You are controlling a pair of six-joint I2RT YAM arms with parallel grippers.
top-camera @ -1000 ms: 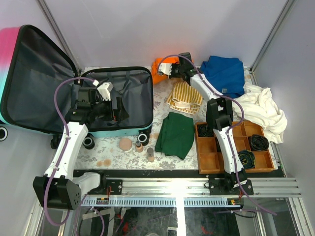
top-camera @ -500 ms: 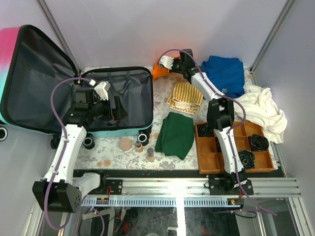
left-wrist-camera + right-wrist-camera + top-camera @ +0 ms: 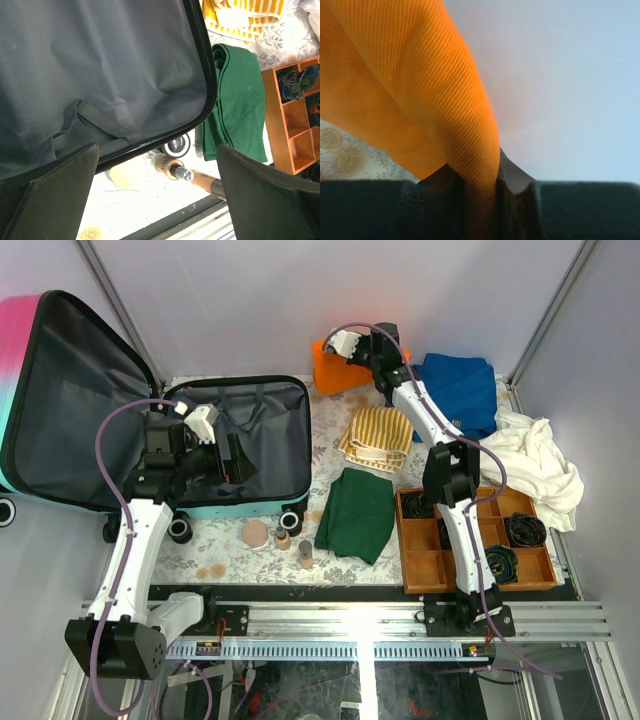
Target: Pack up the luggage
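The luggage lies open at the left of the table, its pink-and-teal lid propped up and the dark grey lining bare. My left gripper hovers over the luggage's near rim, open, with nothing between its fingers. At the back of the table my right gripper is shut on a fold of orange cloth, and the cloth hangs from it. In the right wrist view the orange cloth is pinched between the two pads, near the grey back wall.
A yellow striped cloth, a green cloth, a blue cloth and a white cloth lie right of the luggage. A wooden tray holds black cables. Small cosmetic items sit by the luggage wheels.
My right gripper has risen and drawn back with the orange cloth, lifting it off the table. The left arm has barely moved, still open.
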